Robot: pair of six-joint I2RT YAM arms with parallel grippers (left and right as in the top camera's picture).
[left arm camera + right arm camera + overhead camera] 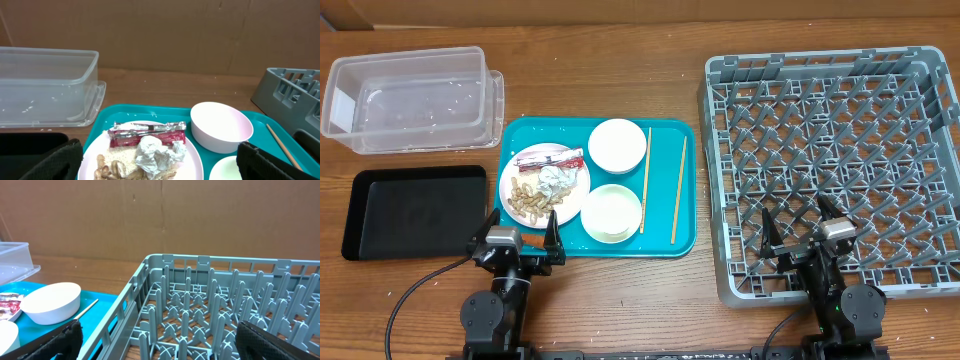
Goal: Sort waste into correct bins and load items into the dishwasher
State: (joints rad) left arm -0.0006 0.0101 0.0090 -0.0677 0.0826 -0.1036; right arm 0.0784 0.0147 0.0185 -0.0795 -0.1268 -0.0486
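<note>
Overhead, the left claw (pixel 524 222) hung spread wide and held nothing, poised at the near left corner of the teal serving tray (pixel 665 240). In the left wrist view the same claw (pixel 160 161) showed only its two dark fingertips (pixel 55 161) at the bottom corners, well apart. Just beyond it sat a round white plate (pixel 504 190) on the left side of the tray. The plate carried a red-and-white snack wrapper (pixel 552 159) along its far side, a crumpled tissue (pixel 557 180) just in front of that, and beige peanut-like scraps (pixel 528 198) nearest the claw. To the right of the plate stood a near bowl (pixel 611 212), and behind it a white bowl (pixel 617 144) at the far edge of the tray. Two wooden chopsticks (pixel 646 180) lay lengthwise on the right part of the tray, parted by a strip of bare teal. Off the tray to the left, a shallow black tray (pixel 415 210) lay on the bench (pixel 620 90), and a clear plastic tub (pixel 410 100) stood behind it; neither held any waste.

The right claw (pixel 798 212) was likewise spread and held nothing, hovering over the near edge of the grey dish rack (pixel 840 150). From the right wrist view its fingertips (pixel 45 341) framed the lattice of pegs, with no dishes seen among them.
</note>
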